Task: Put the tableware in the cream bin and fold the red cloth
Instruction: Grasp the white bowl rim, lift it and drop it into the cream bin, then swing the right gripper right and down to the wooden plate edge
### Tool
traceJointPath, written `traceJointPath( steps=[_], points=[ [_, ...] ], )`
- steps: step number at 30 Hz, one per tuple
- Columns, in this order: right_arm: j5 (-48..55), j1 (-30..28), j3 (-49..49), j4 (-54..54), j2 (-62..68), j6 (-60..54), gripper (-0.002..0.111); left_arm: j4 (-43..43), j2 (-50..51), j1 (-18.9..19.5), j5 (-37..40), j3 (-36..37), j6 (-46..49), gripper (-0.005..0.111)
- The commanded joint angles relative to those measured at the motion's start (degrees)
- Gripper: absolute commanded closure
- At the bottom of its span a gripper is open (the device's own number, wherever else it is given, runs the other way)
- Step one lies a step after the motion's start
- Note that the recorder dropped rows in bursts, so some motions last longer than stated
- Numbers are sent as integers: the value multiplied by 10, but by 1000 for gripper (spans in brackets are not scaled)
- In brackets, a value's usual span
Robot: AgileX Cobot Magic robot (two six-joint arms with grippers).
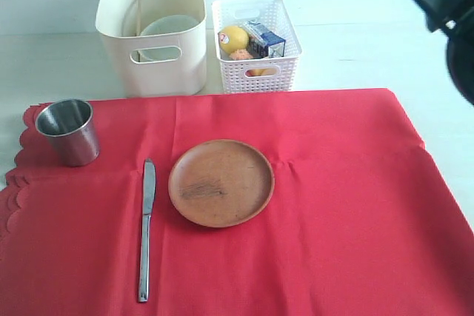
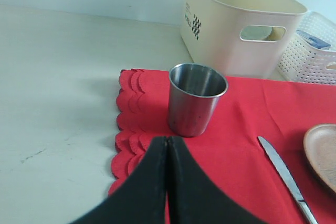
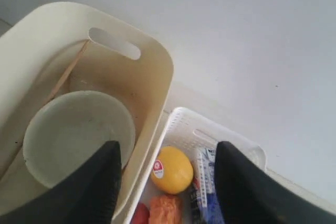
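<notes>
Sitting on the red cloth (image 1: 333,205) are a steel cup (image 1: 67,131), knife (image 1: 146,227) and brown plate (image 1: 221,182). The left gripper (image 2: 167,145) is pointing at the cup, pressed together. The right gripper (image 3: 167,153) is hanging spread and empty above the cream bin (image 1: 152,31). The cup is probably light, rigid and slick, so pinching its rim wall looks best.

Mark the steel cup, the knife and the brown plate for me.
steel cup (image 1: 70,146): exterior view, outer wall.
knife (image 1: 144,257): exterior view, handle.
brown plate (image 1: 221,183): exterior view, centre.
</notes>
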Motion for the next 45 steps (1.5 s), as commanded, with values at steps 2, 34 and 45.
traceJointPath(
  steps=[2, 34, 45],
  points=[
    [92, 2, -6, 83, -68, -93, 55, -4, -3, 1, -5, 2, -1, 107],
    [86, 2, 511, 121, -454, -165, 59, -4, -3, 1, -5, 2, 0, 107],
    [25, 2, 605, 241, -447, -205, 59, -4, -3, 1, -5, 2, -1, 107]
  ],
)
